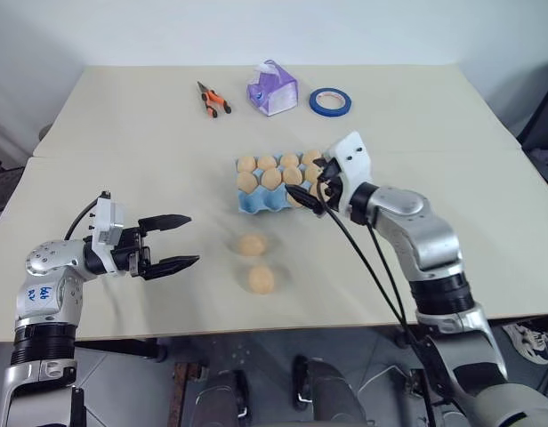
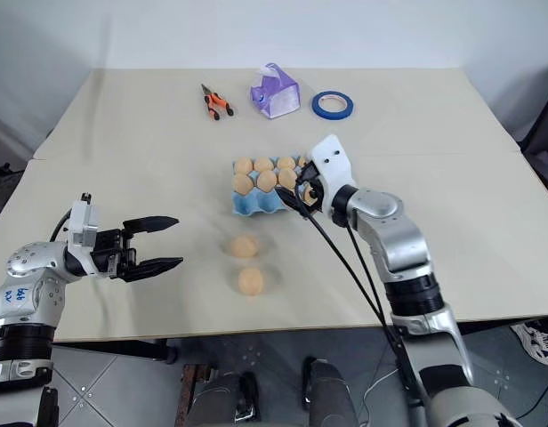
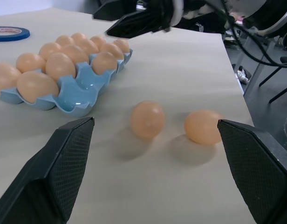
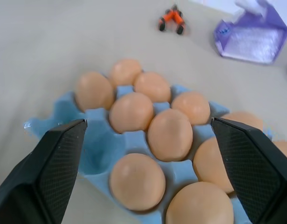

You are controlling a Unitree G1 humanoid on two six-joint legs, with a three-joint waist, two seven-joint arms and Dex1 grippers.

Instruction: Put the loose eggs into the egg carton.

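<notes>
Two loose eggs: near egg and next egg lie on the bench, just in front of the carton, close together but apart.
Left gripper: hovers left of the loose eggs, level, jaws wide open, holding nothing.
Right gripper: over the carton's right part, jaws spread wide and empty.
Egg carton: light blue, mid-bench; most cups hold eggs, the near-left cups stand empty.
Far items: orange-handled pliers at far left, purple-and-white box in the middle, blue tape roll to its right.
</notes>
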